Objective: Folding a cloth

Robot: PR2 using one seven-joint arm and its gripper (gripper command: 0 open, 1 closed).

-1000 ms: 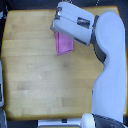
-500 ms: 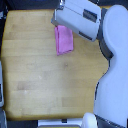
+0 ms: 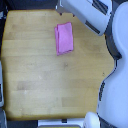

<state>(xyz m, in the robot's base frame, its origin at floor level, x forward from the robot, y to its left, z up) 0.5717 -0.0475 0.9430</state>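
cloth folding looks close to finished here, judging by how things lie. taking the scene from biggest to smallest: the wooden tabletop [image 3: 50, 85] fills most of the exterior view, bare wood across its middle and lower part. next in size is the robot's white body and arm [image 3: 117, 75], which runs down the exterior view's right edge, with the upper arm section crossing the top right corner. the gripper itself is only partly in view, at the top edge just above the cloth, and it is empty.

smallest is the pink cloth [image 3: 64, 38], lying flat on the table toward the top, a little to the exterior view's right of centre and near the arm but apart from it. it reads as a compact upright rectangle, slightly tilted, and a faint line down its left part suggests one layer lying over another, though the picture is too soft to be sure.

if another fold is wanted, the sound way would be to come down on one short edge, pinch both layers together near a corner, lift only enough to clear the wood, and carry that edge straight over to meet the opposite one so the sides stay lined up. a thin sheet like this will likely drag and bunch if pulled low across the table.

no containers show anywhere on the table, so nothing is held in any.
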